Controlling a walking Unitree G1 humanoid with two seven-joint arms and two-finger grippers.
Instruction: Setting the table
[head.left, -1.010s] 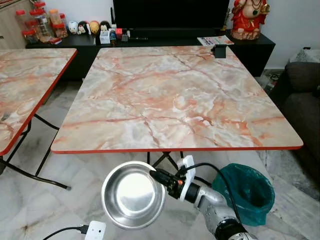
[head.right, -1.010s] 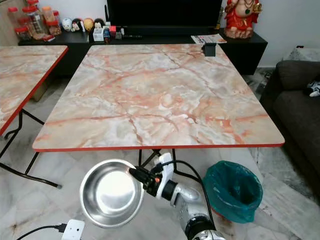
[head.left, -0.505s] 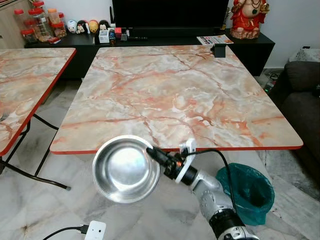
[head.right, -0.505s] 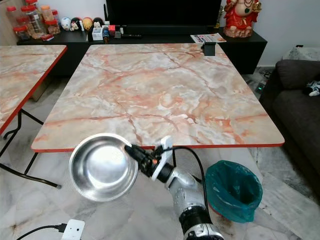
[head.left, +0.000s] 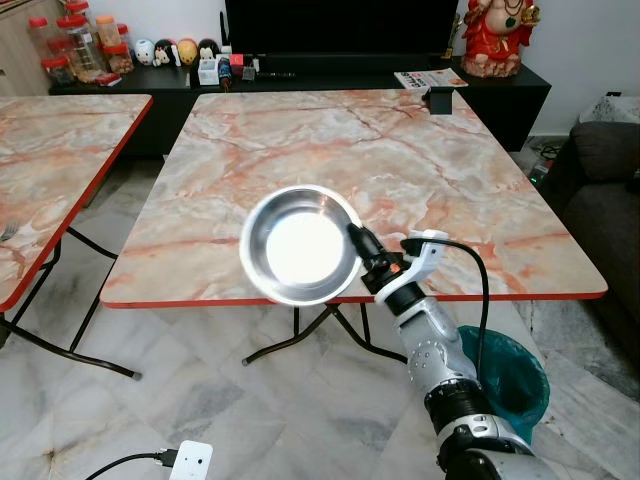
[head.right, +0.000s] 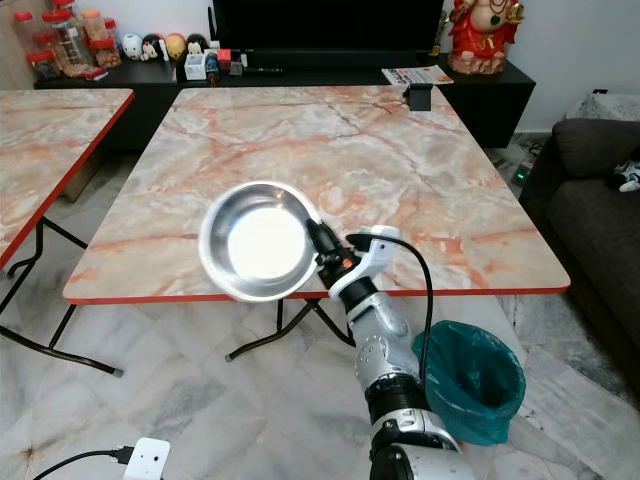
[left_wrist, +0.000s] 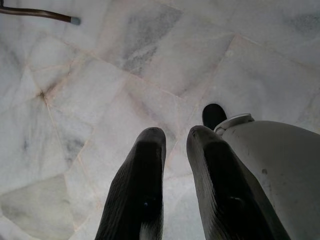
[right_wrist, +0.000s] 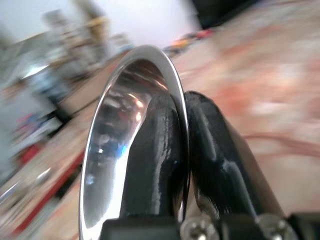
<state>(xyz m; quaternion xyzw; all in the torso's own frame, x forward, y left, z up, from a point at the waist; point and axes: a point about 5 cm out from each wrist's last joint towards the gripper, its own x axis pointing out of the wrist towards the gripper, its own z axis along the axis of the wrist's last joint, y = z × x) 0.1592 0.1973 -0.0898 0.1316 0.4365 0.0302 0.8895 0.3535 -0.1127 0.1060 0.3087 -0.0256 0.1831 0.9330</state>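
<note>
bowl held over the table's near edge

the steel bowl (head.left: 301, 245) hung in the air above the front part of the marble table (head.left: 400, 170), tilted so its shiny inside faced the camera, its lower rim over the table's red near edge. the right gripper (head.left: 358, 243) pinched the bowl's rim on its right side, one black finger inside the rim and one outside, as the right wrist view showed (right_wrist: 180, 150). the silver right arm rose from below right, with a black cable looping off the wrist.

the left gripper (left_wrist: 175, 150) hung idle, pointing down at the pale marble floor (left_wrist: 100, 100), its two fingers a little apart with nothing between them.

a small black object (head.left: 439, 101) stood at the table's far right corner. a second table (head.left: 50, 170) of the same make stood to the left. under the near right corner sat a green bin (head.left: 510, 370). behind the tables ran a dark cabinet (head.left: 520, 95) with jars (head.left: 75, 50), small figures and a red statue (head.left: 495, 35). a grey sofa (head.left: 605, 190) stood at the right, and the left wrist's white camera mount showed above the floor.
</note>
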